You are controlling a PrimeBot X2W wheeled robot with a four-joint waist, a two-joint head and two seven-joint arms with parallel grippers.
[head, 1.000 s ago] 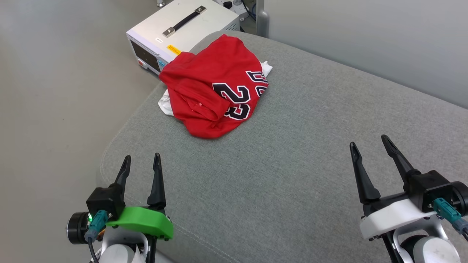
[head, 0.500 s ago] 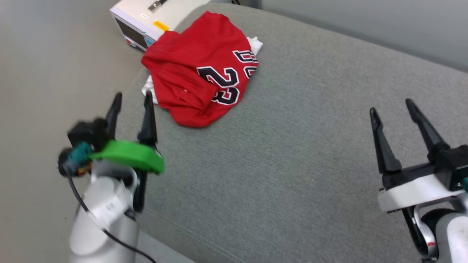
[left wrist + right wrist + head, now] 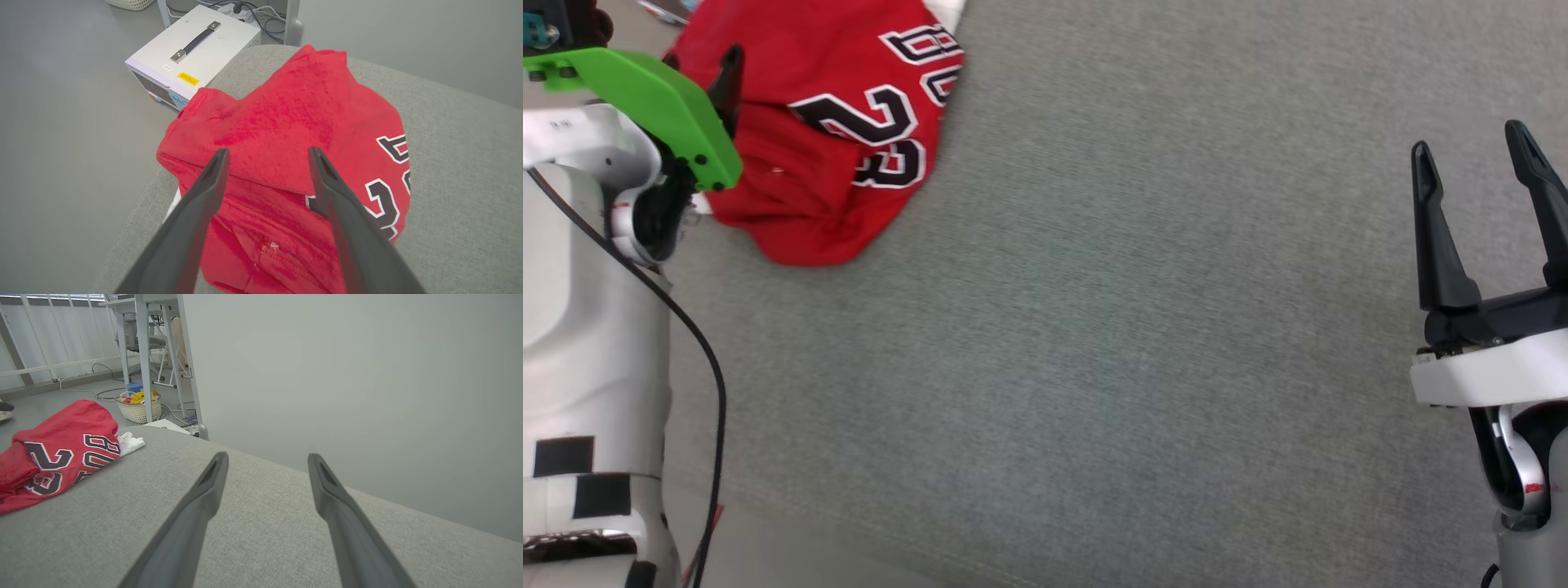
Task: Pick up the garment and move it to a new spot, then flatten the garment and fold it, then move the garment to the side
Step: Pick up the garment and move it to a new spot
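Note:
The garment [image 3: 792,204] is a crumpled red jersey with a black, white-outlined "23" facing up. It lies in a heap at the far left corner of a grey cushioned surface [image 3: 1094,343], with a bit of white sleeve [image 3: 130,443] poking out behind. My left gripper [image 3: 265,152] hangs open just over the near folds of the garment [image 3: 294,106], fingers pointing at the red cloth. Whether they touch it I cannot tell. In the head view one dark left finger [image 3: 727,77] shows beside the green mount. My right gripper [image 3: 1468,139] stands open over bare cushion, far from the garment [image 3: 61,457].
A white equipment box [image 3: 192,53] with a black handle sits on the floor just beyond the cushion's left corner. A pale wall [image 3: 347,375] runs behind the cushion. Farther back are a wicker basket [image 3: 139,410], desk legs and cables.
The head camera has tilted down and shifted, so the whole picture moved. My left arm has reached forward to the garment, still open. The right gripper has stayed open at the right.

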